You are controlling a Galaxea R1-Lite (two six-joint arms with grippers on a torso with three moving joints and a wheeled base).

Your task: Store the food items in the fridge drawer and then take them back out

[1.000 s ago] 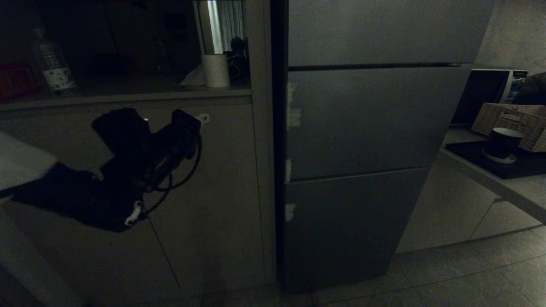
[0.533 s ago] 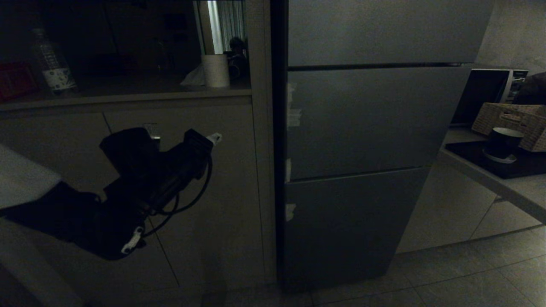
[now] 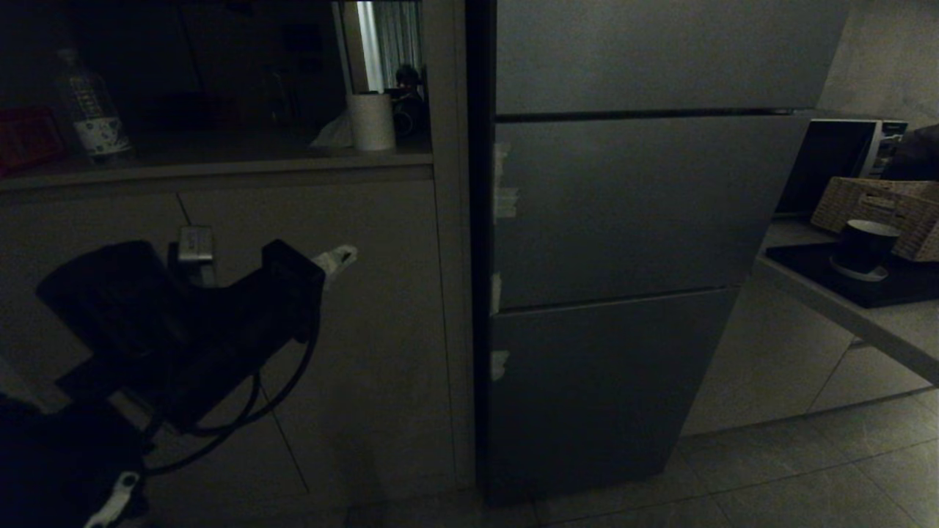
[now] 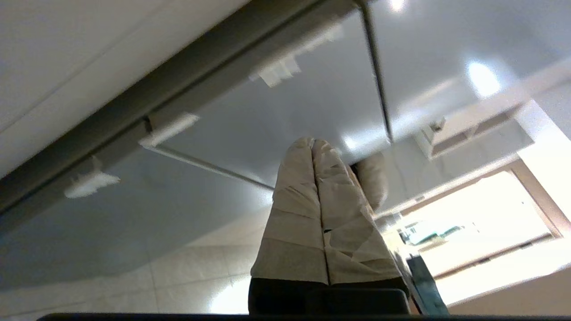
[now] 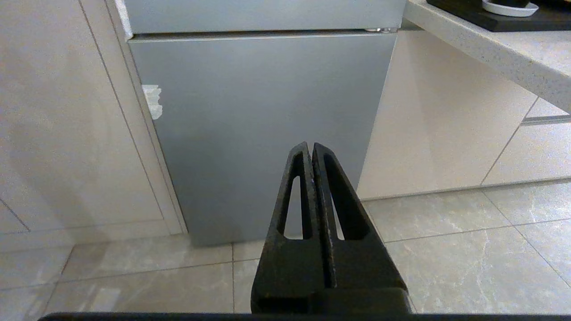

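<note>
Now the fridge (image 3: 631, 242) is fully closed, so the drawer and red food items are hidden. Left gripper (image 3: 339, 257), jaws pressed together and empty, hangs before the cabinet doors (image 3: 367, 330) left of it. Right gripper (image 5: 311, 149), jaws together, faces the fridge's bottom door (image 5: 263, 125).

Smooth, faintly glossy grey fridge doors (image 3: 631, 213); matt pale cabinet fronts (image 3: 367, 330); woven wicker basket (image 3: 873, 205); cloth-taped left gripper fingers (image 4: 312, 209); speckled stone desk (image 5: 490, 49).
</note>
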